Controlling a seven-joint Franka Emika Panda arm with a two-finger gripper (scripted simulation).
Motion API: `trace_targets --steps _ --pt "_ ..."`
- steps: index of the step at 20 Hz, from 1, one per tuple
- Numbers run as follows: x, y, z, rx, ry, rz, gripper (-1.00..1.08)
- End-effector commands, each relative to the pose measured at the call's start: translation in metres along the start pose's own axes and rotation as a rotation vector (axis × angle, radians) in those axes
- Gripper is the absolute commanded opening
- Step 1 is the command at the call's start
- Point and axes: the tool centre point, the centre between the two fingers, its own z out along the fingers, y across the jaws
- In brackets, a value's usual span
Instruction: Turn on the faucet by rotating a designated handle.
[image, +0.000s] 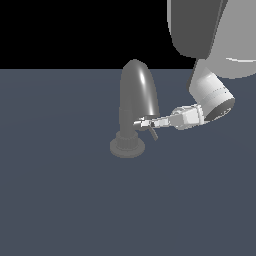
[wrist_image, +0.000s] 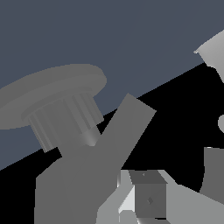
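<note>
The dark grey faucet (image: 138, 87) stands in the middle of the exterior view, with a tall rounded hood, a narrow stem and a ribbed round base (image: 127, 146). The small pale handle (image: 140, 121) juts from the stem towards the exterior view's right. My gripper (image: 150, 121) reaches in from that side, its tips at the handle. A short dark bar (image: 153, 133) hangs just below them. In the wrist view the ribbed base (wrist_image: 61, 118) and a slanted grey bar (wrist_image: 129, 124) fill the frame. One dark finger (wrist_image: 148, 197) sits beside a pale piece (wrist_image: 127, 203). The jaw gap is not visible.
The faucet stands on a flat blue-grey surface (image: 60, 200). My arm's large white and grey links (image: 212, 92) hang over the upper part of the exterior view's right side. Behind the surface's far edge the background is black.
</note>
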Motion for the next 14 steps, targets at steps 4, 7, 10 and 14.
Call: trace_targets --steps 4,7,10,14 --pt "0.024 -0.019 0.0 0.022 -0.004 0.022 -1.0" --pt "0.029 -0.024 0.0 0.023 -0.006 0.027 -1.0" --pt "0.034 -0.028 0.0 0.023 -0.008 0.032 -1.0" --pt "0.041 -0.034 0.0 0.024 -0.01 0.038 -1.0"
